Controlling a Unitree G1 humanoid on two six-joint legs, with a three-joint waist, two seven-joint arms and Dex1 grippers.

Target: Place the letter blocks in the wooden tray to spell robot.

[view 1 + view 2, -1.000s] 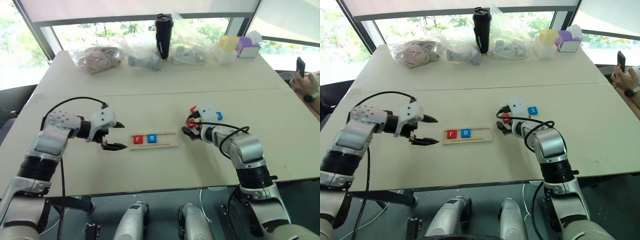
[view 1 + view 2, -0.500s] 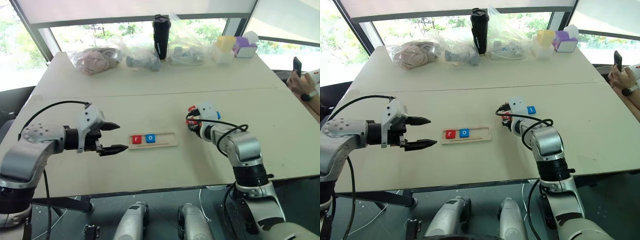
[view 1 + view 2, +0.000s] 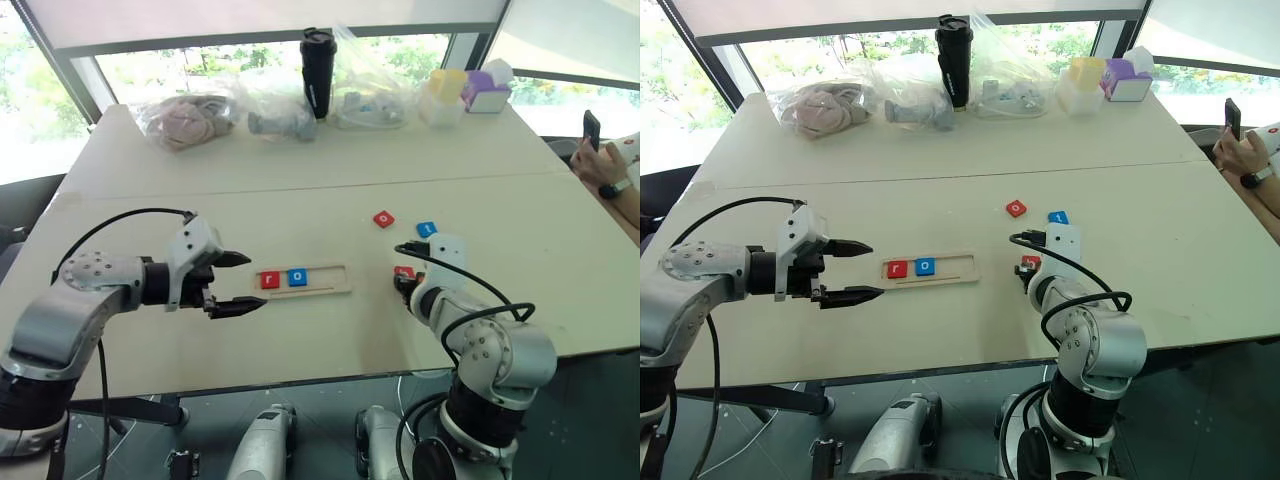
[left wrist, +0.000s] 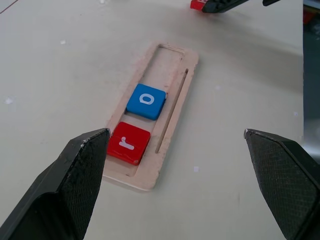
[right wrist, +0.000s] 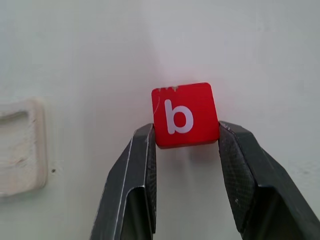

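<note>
The wooden tray (image 3: 332, 281) lies at mid-table with a red "r" block (image 3: 270, 280) and a blue "o" block (image 3: 297, 277) in its left end. My left gripper (image 3: 251, 282) hovers open just left of the tray; the left wrist view shows the tray (image 4: 172, 80) ahead of its spread fingers (image 4: 82, 165). To the right of the tray, my right gripper (image 3: 403, 279) is shut on a red "b" block (image 5: 185, 115), close over the table. A red block (image 3: 384, 219) and a blue block (image 3: 426, 229) lie loose beyond it.
Along the table's far side stand plastic bags (image 3: 190, 118), a black tumbler (image 3: 317, 58) and small coloured boxes (image 3: 465, 92). A person's hand with a phone (image 3: 597, 150) shows at the right edge.
My right gripper has shut on the red "b" block and drawn it back towards me, away from the two loose blocks. The left gripper stays open by the tray.
</note>
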